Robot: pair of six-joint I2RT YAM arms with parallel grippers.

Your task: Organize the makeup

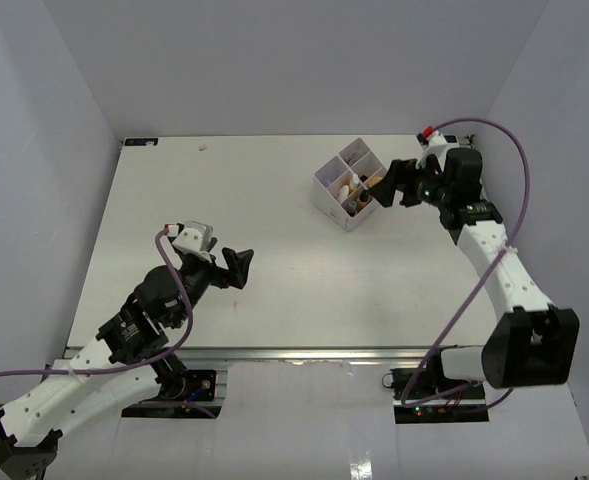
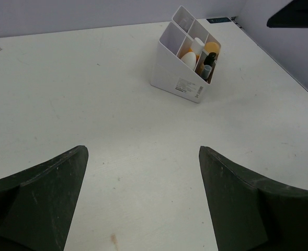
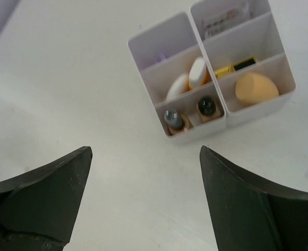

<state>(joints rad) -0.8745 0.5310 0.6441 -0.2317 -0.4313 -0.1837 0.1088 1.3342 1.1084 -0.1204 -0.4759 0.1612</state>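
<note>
The white box (image 2: 172,73) is found on the far right part of the surface (image 1: 224,190), and in the top view it is turned corner-on to the arms. All makeup seen is contained inside it.

The dark-capped bottles (image 3: 207,107) are stood upright side by side in one compartment, with long axes vertical and caps upward. In the adjoining compartment the white sponge (image 3: 177,88) and the orange tube (image 3: 197,72) are leaned together, the tube's white cap uppermost.

The tan sponge (image 3: 255,88) is seated alone in a corner compartment; which way its narrow end points cannot be told. A black-and-gold lipstick tube (image 3: 236,67) is laid at a slant in the compartment behind it. Its long axis is run across that compartment, with the gold end toward the orange tube and the black end away.

The right jaws are spread wide, pinching nothing, and are held just beside the box without touching it. The left jaws are likewise spread wide, pinching nothing. They are held over bare surface, well apart from the box and directed roughly toward it.
</note>
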